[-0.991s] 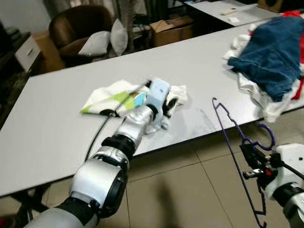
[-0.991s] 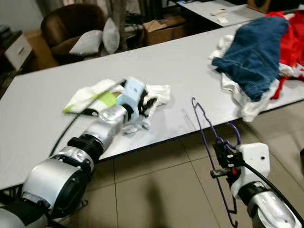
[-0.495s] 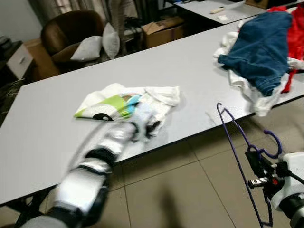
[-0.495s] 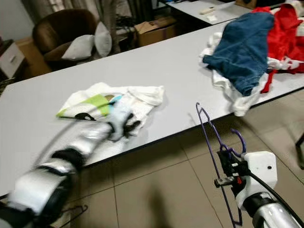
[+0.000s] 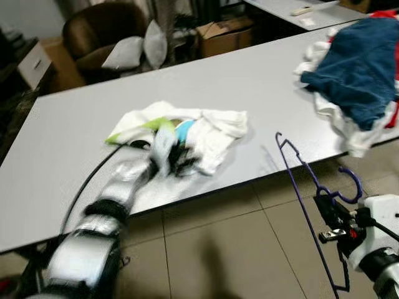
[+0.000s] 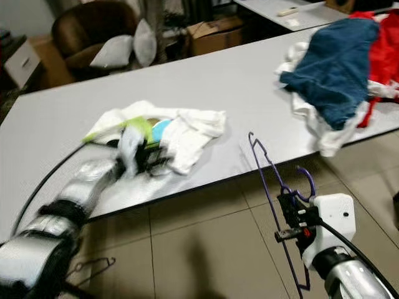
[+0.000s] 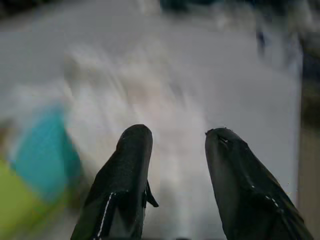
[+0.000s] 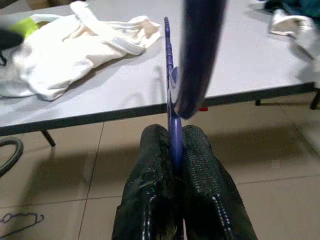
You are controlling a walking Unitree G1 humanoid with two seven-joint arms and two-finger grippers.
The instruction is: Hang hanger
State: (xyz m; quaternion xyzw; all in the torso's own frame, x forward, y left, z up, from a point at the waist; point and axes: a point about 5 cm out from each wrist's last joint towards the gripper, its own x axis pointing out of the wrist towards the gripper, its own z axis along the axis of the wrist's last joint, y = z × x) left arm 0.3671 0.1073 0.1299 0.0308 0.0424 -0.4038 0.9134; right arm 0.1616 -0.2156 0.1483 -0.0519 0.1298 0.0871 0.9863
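Two grippers show in the head views. Nearest, at the lower right of the frame, the right gripper (image 5: 328, 208) pinches a thin purple wire hanger (image 5: 298, 187), its two black fingers (image 8: 199, 165) pressed together on the wire just below the hook. The hanger stands over the beige tiled floor (image 5: 237, 249), in front of the table's near edge, its hook curling toward the right and its frame running from upper left to lower right.

At the lower left of the frame the left arm reaches up onto the long grey table (image 5: 249, 87), blurred with motion. The left gripper (image 7: 175, 137) hovers with its fingers spread apart over a crumpled white garment with green and blue print (image 5: 206, 128), which lies at the middle of the table near its front edge.

Farther along, at the upper right of the frame, a heap of clothes with a blue denim piece on top (image 5: 365, 68) rests on the table. Beyond the table, at the upper left, stands a brown armchair with grey cushions (image 5: 118, 37), and a cardboard box (image 5: 224, 34) beside it.
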